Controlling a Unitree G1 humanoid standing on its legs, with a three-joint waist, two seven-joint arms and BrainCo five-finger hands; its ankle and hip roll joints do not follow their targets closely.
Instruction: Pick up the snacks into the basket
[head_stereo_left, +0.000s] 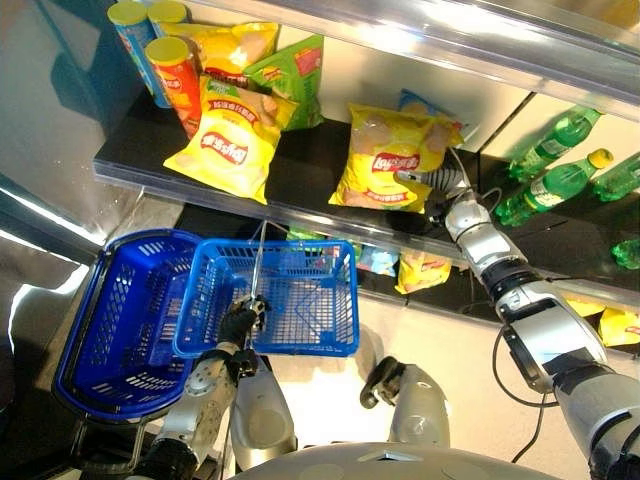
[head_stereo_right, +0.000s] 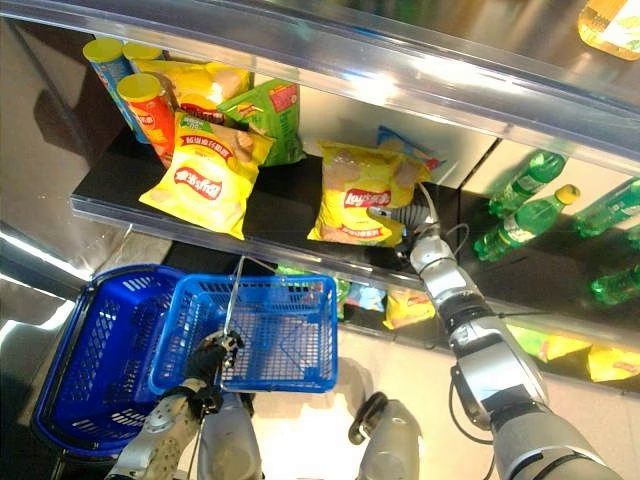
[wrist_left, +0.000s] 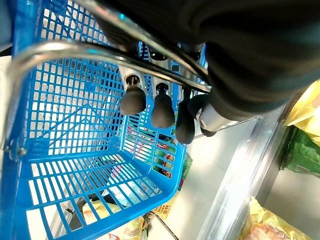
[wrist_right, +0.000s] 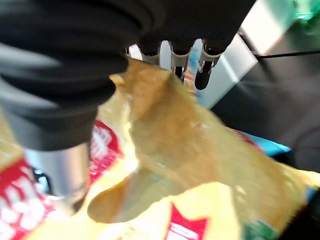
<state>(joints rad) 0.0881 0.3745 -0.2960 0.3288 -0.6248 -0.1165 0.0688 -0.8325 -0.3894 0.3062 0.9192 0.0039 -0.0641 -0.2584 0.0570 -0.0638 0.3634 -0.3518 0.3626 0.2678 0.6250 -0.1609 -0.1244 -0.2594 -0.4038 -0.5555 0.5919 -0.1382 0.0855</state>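
Observation:
A yellow chips bag (head_stereo_left: 380, 150) leans on the dark upper shelf (head_stereo_left: 300, 165). My right hand (head_stereo_left: 432, 182) lies against its lower right edge, fingers straight. Close up, the crumpled bag (wrist_right: 200, 165) rises between the thumb (wrist_right: 65, 170) and the fingers (wrist_right: 180, 62), which stay open. Below the shelf my left hand (head_stereo_left: 240, 322) is shut on the metal handle (wrist_left: 60, 47) of a bright blue basket (head_stereo_left: 270, 345) and holds it up. Nothing lies inside this basket (wrist_left: 75, 150).
A second, darker blue basket (head_stereo_left: 110, 330) sits to the left. The upper shelf also carries another yellow chips bag (head_stereo_left: 225, 140), a green bag (head_stereo_left: 295, 75) and snack tubes (head_stereo_left: 175, 75). Green bottles (head_stereo_left: 555, 150) stand at right. More snack packs (head_stereo_left: 420, 270) fill the lower shelf.

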